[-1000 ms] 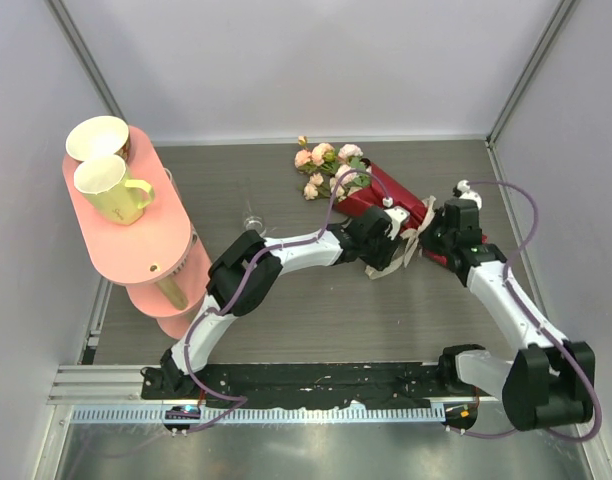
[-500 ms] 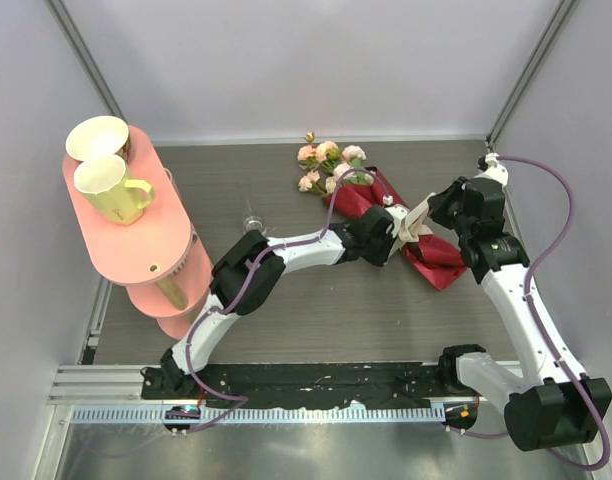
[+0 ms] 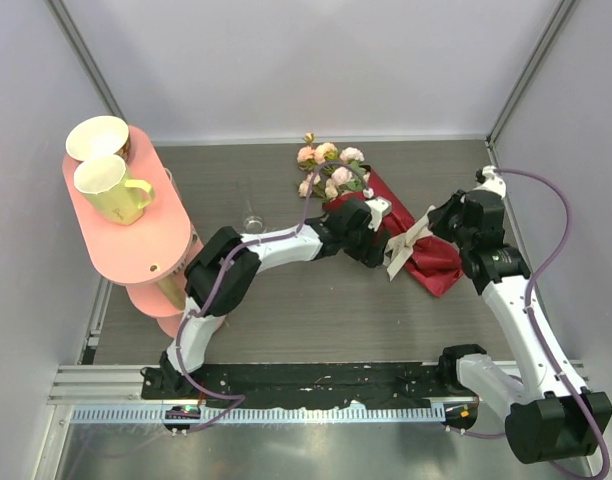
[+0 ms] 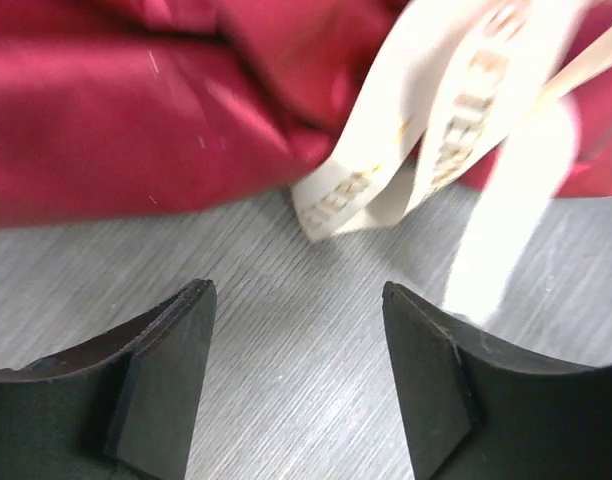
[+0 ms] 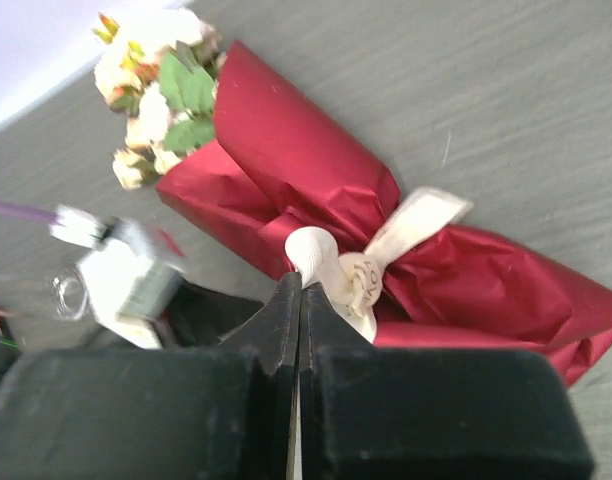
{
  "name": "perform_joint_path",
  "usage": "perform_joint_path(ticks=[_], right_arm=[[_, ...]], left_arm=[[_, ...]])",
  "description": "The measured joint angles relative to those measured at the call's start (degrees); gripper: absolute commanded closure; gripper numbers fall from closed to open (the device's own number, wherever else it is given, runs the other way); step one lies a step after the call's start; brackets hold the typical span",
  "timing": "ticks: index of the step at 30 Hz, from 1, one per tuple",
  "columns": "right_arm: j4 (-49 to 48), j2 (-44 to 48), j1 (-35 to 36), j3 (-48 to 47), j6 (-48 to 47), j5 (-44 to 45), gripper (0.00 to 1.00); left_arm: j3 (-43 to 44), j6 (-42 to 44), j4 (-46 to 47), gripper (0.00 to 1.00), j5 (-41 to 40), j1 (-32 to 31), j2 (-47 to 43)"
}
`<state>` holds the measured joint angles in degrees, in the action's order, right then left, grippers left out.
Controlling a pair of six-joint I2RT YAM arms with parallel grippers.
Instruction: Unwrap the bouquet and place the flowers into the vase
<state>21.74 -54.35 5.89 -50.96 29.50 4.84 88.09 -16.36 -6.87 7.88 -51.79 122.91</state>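
Grey wood-grain tabletop [image 3: 316, 310] mid-frame; plain pale walls [image 3: 286, 60] across the top and sides; pink tiered stand [image 3: 161, 235] at left; metal rail [image 3: 336, 412] along the bottom edge.

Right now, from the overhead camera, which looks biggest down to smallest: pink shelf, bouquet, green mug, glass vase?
1. pink shelf
2. bouquet
3. green mug, raised nearer the camera
4. glass vase

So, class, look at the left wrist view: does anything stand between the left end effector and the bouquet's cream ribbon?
Nothing visible does. The left end effector is open, and only bare table separates its fingers from the loose ends of the ribbon on the bouquet.
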Motion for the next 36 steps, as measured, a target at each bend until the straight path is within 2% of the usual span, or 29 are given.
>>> perform_joint_path(ticks=[5,8,10,16,20,23,25,32,36], right_arm=[[0.57,1.95,0.0,6.01,0.66,-3.17,0.99],[0.66,2.38,0.0,8.24,0.68,-5.25,0.99],[0.85,2.34,0.0,9.11,0.66,-6.95,0.99],[0.72,0.81,0.0,9.44,-0.26,-13.38,0.99],[0.63,-5.05,0.02,8.44,-1.33,-18.47,0.99],[0.59,-8.0,0.79,8.39,-1.64,-22.03,0.99],[0.59,-8.68,1.99,8.39,-1.77,-23.3,0.99],[1.25,-8.5,5.57,7.26,-1.77,-22.93,0.99],[2.99,-6.99,5.57,0.87,-1.49,-20.06,0.99]], left_arm=[[0.02,-1.31,0.46,0.44,4.04,1.81,-4.76],[2.86,-2.25,0.57,0.53,5.53,2.49,-5.51],[5.88,-3.06,0.09,0.55,6.16,2.49,-4.98],[22.1,-3.89,-1.2,0.7,7.45,2.54,3.28],[28.79,-4.87,-1.14,0.73,8.52,3.08,11.23],[28.76,-5.7,-1.92,0.81,9.18,4.07,15.37],[28.39,-5.79,-2.84,0.9,9.07,4.7,16.98],[23.3,-7.8,-0.5,0.97,9.07,5.7,17.22],[20.31,-9.64,1.68,0.99,8.92,5.7,17.22]])
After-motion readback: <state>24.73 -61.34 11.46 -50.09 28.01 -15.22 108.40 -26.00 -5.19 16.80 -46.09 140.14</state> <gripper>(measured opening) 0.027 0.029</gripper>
